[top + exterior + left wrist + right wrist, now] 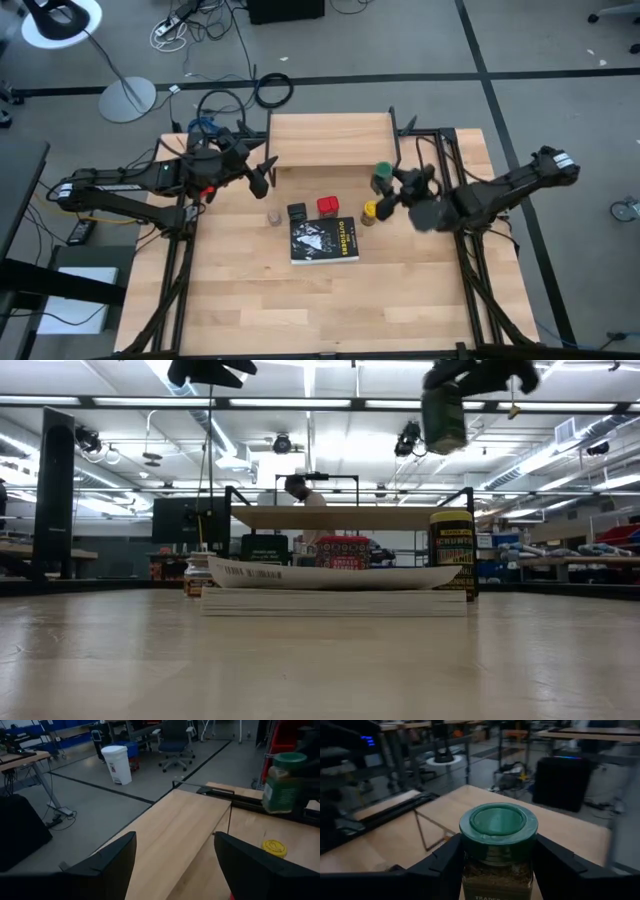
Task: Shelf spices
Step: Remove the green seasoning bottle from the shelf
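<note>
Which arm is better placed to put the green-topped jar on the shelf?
Right. The right gripper already holds the green-topped jar beside the shelf; the left gripper is open and empty.

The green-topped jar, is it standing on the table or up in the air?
Up in the air. The right gripper holds the green-topped jar upright between its fingers; the low view shows it hanging high above the shelf.

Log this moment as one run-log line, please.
right tool: shut on green-topped jar, lifted near shelf | left tool: open, empty | shelf: bare
</note>
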{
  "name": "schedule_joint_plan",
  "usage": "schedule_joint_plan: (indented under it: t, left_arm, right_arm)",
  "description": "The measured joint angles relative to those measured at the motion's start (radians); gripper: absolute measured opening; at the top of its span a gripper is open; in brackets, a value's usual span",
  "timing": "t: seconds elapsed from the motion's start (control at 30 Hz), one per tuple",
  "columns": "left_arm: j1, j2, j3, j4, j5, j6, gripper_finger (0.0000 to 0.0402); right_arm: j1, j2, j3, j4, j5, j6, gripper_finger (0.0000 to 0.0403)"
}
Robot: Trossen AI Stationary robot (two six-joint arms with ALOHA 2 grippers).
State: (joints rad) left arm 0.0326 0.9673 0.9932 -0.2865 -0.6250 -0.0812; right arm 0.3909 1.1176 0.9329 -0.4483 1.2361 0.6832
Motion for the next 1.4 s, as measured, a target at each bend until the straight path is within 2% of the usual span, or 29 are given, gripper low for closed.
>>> schedule_joint_plan:
  t: [0.07, 0.13, 0.23, 0.63, 0.73, 0.93, 1.13, 1.4]
  left_arm:
    - [0.000, 0.009, 0.000, 0.002, 0.001, -0.002, 0.0273]
    - [-0.002, 0.010, 0.000, -0.004, 0.008, -0.003, 0.0273]
    - [-0.002, 0.023, 0.002, 0.007, 0.010, -0.008, 0.0273]
    - [-0.003, 0.080, 0.000, -0.006, 0.027, -0.040, 0.0273]
    - [-0.003, 0.094, 0.000, -0.003, 0.027, -0.040, 0.0273]
    - [-0.003, 0.110, 0.000, 0.016, 0.027, -0.039, 0.0273]
    - [-0.003, 0.113, 0.000, 0.032, 0.027, -0.036, 0.0273]
    - [-0.003, 0.112, 0.000, 0.040, 0.027, -0.039, 0.0273]
  right_arm:
    - [0.045, 0.020, 0.000, -0.099, 0.067, 0.151, 0.0194]
    - [0.067, 0.045, 0.000, -0.211, 0.089, 0.312, 0.0194]
    - [0.063, 0.098, 0.000, -0.342, 0.056, 0.509, 0.0194]
    - [0.045, 0.331, 0.000, -0.737, -0.022, 1.113, 0.0194]
    - [0.045, 0.376, -0.020, -0.783, -0.040, 1.246, 0.0194]
    - [0.045, 0.476, -0.100, -0.746, -0.082, 1.440, 0.0194]
    - [0.045, 0.556, -0.137, -0.637, -0.065, 1.453, 0.0194]
    - [0.041, 0.613, -0.137, -0.624, -0.064, 1.454, 0.0194]
